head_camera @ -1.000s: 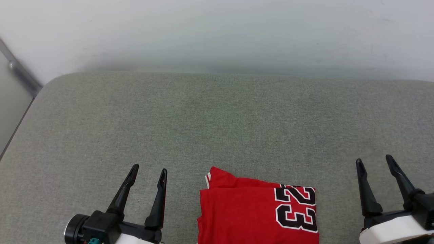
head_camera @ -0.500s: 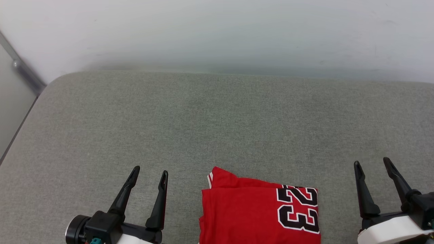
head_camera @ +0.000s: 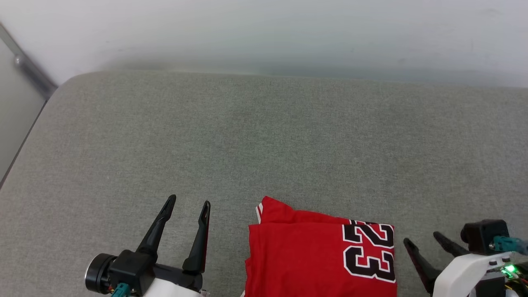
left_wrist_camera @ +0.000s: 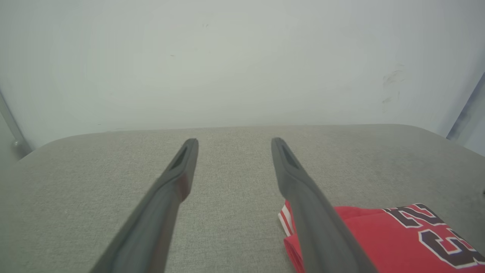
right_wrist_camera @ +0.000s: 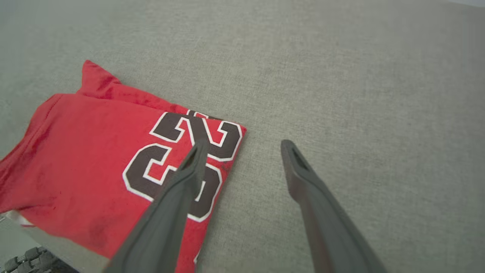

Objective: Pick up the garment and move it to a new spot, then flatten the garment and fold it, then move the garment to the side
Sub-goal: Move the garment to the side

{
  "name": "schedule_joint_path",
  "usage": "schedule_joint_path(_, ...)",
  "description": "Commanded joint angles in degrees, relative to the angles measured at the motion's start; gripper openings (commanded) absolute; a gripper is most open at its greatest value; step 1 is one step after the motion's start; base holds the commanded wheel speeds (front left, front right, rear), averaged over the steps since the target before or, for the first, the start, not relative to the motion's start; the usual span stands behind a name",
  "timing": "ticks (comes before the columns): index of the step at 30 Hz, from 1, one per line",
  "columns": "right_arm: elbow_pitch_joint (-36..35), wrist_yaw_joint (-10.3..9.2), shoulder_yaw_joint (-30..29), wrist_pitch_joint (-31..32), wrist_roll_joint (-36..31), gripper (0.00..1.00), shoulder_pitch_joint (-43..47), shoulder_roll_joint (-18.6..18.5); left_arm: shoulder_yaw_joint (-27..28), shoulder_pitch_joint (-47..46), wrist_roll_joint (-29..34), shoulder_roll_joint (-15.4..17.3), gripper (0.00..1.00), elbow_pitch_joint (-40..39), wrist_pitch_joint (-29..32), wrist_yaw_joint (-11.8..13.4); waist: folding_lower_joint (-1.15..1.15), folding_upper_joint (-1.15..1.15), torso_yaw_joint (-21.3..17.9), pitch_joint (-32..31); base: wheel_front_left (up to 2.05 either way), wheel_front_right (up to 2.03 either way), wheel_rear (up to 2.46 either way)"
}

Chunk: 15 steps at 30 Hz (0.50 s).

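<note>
The garment (head_camera: pixel 305 260) lies folded into a red rectangle at the near edge of the grey padded surface (head_camera: pixel 264 144), a black, white-edged "23" on its right end. A striped trim corner peeks out at its far left. My left gripper (head_camera: pixel 188 201) stands open to the garment's left, apart from it. My right gripper (head_camera: pixel 421 238) is open just right of the "23", fingers slanting toward it. In the left wrist view the open gripper (left_wrist_camera: pixel 233 141) points at the wall, with the garment (left_wrist_camera: pixel 379 235) at lower right. In the right wrist view, the open gripper (right_wrist_camera: pixel 244 144) straddles the right edge of the garment (right_wrist_camera: pixel 87 151).
A pale wall (head_camera: pixel 264 33) rises behind the surface. The surface's left edge drops off beside a grey metal rail (head_camera: pixel 29 72). Bare grey fabric stretches far beyond and to both sides of the garment. A dark ribbed part (right_wrist_camera: pixel 19 259) shows below the front edge.
My right gripper has dropped lower and turned inward toward the garment's numbered end. The head camera has shifted slightly. The left gripper and the garment keep their places.
</note>
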Motion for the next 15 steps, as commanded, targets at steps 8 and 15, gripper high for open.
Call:
schedule_joint_path(8, -6.32, -0.02, 1.21, 26.18, 4.94, 1.00, 0.96, 1.67, -1.94, -3.13, 0.24, -0.57, 1.00, 0.63, -0.14, -0.08, 0.00, 0.00, 2.59, 3.34, 0.00, 0.00, 0.00)
schedule_joint_path(15, -3.01, -0.01, -0.53, 31.92, 1.63, 1.00, -0.63, 3.73, -2.69, -4.29, 0.18, -0.86, 1.00, 1.11, -0.14, -0.09, 0.00, 0.00, 4.93, 4.62, 0.00, 0.00, 0.00)
